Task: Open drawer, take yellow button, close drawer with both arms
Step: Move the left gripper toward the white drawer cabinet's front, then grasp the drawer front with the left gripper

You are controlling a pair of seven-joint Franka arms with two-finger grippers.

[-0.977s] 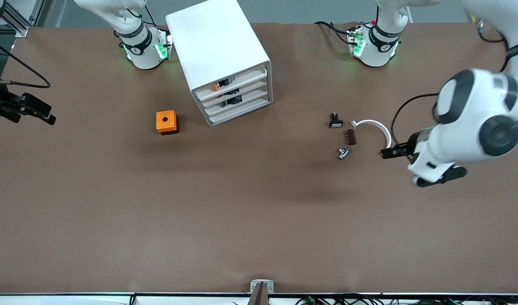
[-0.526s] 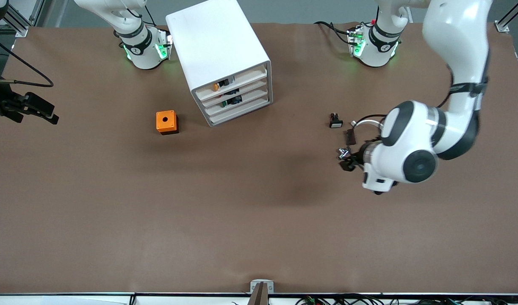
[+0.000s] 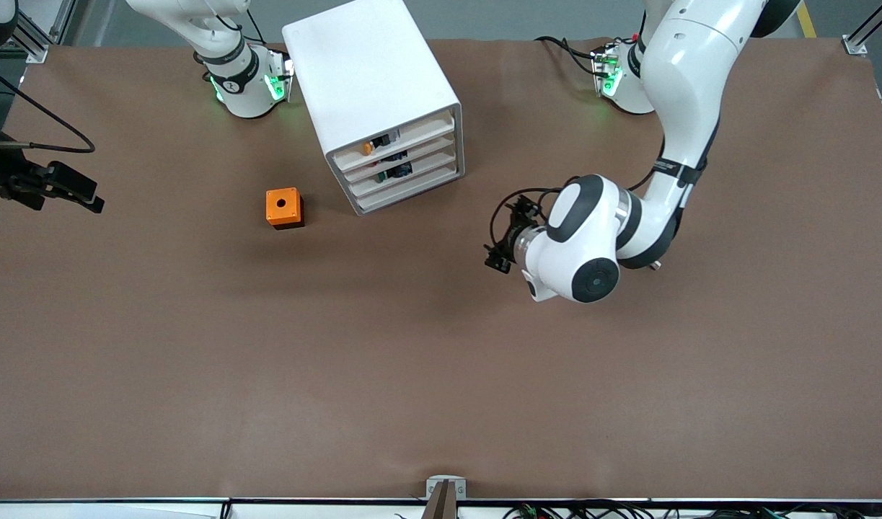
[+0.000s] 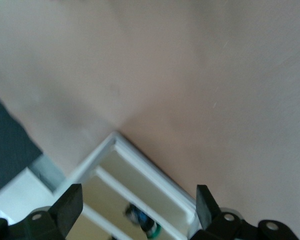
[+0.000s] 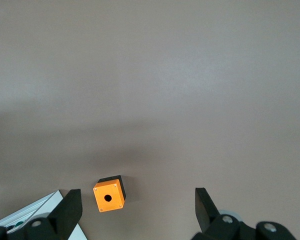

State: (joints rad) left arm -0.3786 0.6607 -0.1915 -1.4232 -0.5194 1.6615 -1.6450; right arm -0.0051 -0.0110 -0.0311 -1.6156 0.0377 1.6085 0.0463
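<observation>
Your left gripper (image 3: 500,249) hangs over bare surface (image 3: 441,375) just off the cabinet's drawer face, toward the left arm's end, its fingers spread wide and holding nothing. Your right gripper (image 3: 80,193) waits over the surface edge at the right arm's end, equally released and empty.

None of the task looks done from here. The drawer (image 3: 401,141), topmost of four in the white cabinet (image 3: 368,79), sits flush and closed, and the button (image 3: 368,148) shows as an orange-yellow spot in it. You have the pull, the pick and the push shut all ahead of you.

The front view gives you both arms, the whole cabinet and the orange cube (image 3: 284,207) with its round hole, which stands nearer the front camera than the cabinet.

The left wrist view shows only a cabinet corner with a dark blue-green part in a lower drawer, and no button. The right wrist view shows the cube and a sliver of cabinet.
</observation>
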